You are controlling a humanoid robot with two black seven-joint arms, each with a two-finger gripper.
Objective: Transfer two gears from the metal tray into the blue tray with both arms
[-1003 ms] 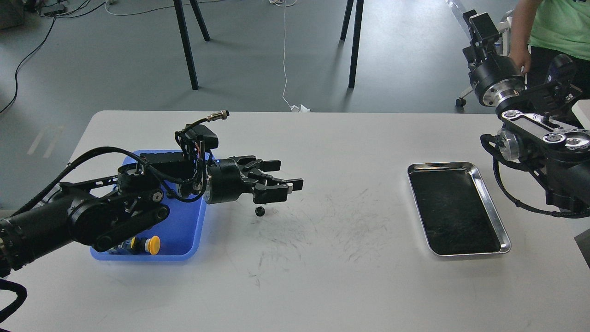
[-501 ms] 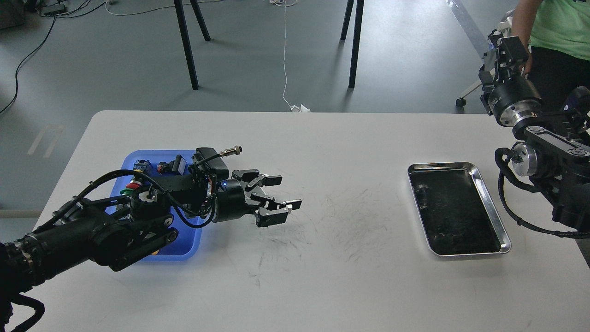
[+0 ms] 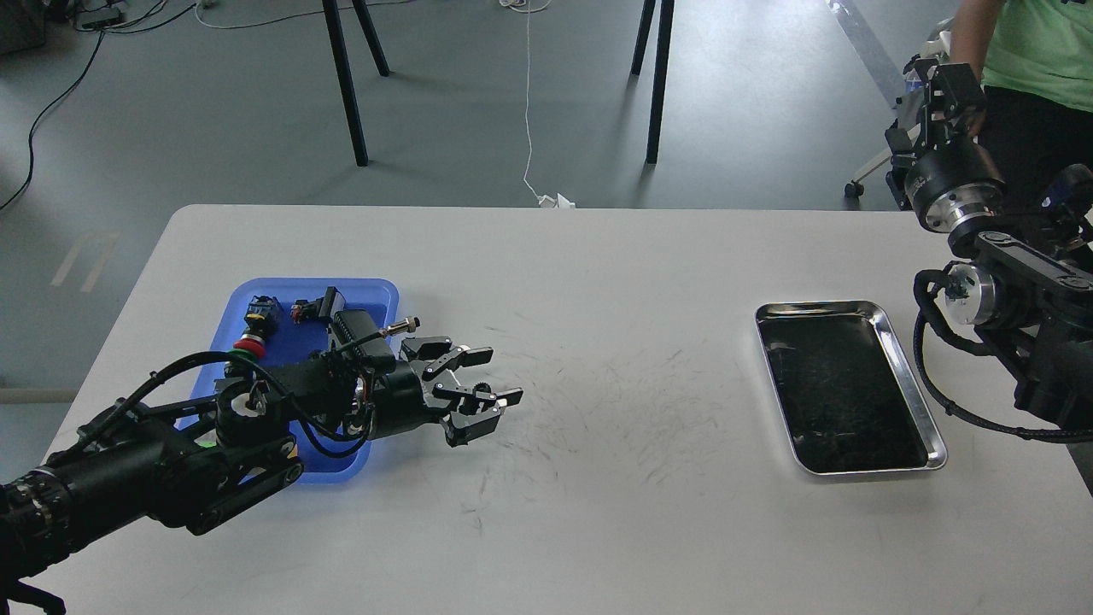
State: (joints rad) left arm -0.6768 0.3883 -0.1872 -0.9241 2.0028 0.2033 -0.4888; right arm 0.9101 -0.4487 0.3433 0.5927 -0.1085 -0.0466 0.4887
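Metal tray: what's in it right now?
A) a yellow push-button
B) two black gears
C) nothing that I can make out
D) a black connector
C: the metal tray shows only its dark, scuffed reflective inside, with no gear, button or connector visible in it; the small parts lie in the blue tray on the far side of the table.

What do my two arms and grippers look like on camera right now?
Both arms are black with silver joint rings and looped black cables. The left gripper has slim black fingers and a silver-tipped connector on its wrist. The right gripper is a black, boxy end above a polished silver ring.
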